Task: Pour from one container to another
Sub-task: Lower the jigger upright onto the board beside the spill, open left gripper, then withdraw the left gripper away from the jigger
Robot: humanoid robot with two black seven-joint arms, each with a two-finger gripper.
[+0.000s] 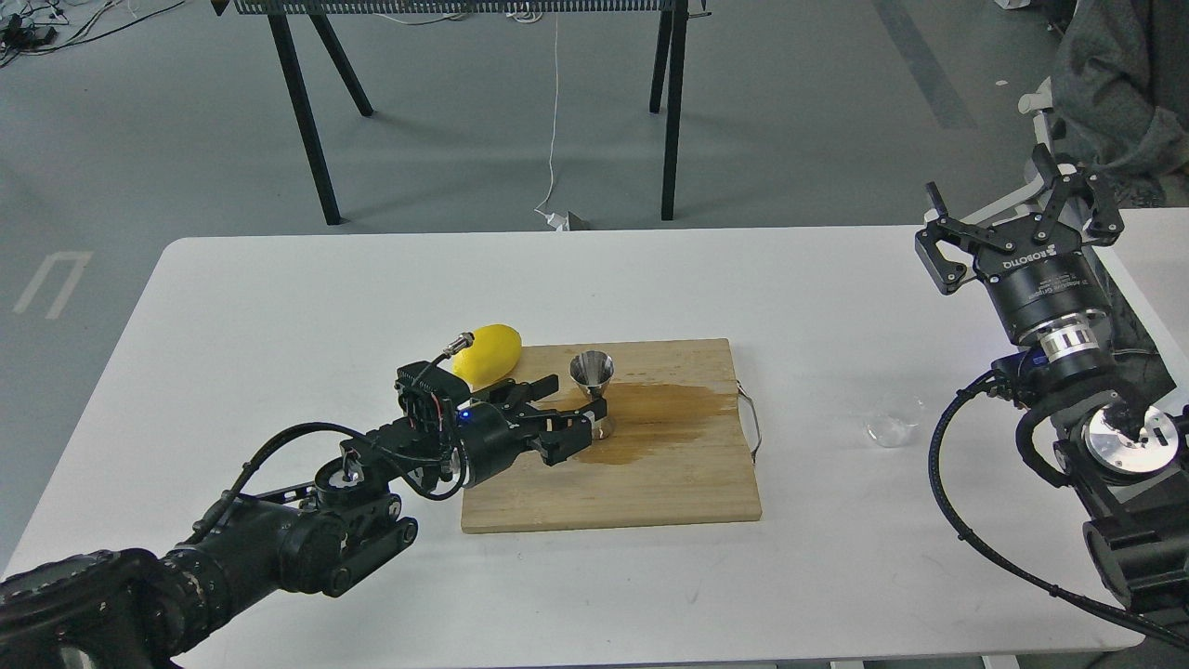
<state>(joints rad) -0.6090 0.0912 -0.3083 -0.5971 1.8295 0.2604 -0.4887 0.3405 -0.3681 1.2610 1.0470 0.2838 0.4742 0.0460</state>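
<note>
The steel jigger [592, 373] stands upright on the bamboo board [650, 483], at the edge of a brown wet stain [664, 413]. My left gripper [568, 411] lies low over the board just left of the jigger, open, its fingertips [554, 382] close to the jigger's waist and foot, with nothing held. The small clear cup [894, 426] sits on the white table right of the board. My right gripper [1017, 221] hangs open and raised at the far right, up and to the right of the cup, with nothing in it.
A yellow lemon [489, 354] lies by the board's far left corner, just behind my left wrist. A wire handle [751, 420] sticks out of the board's right edge. A second table edge [1152, 242] and a seated person [1119, 84] are at the far right.
</note>
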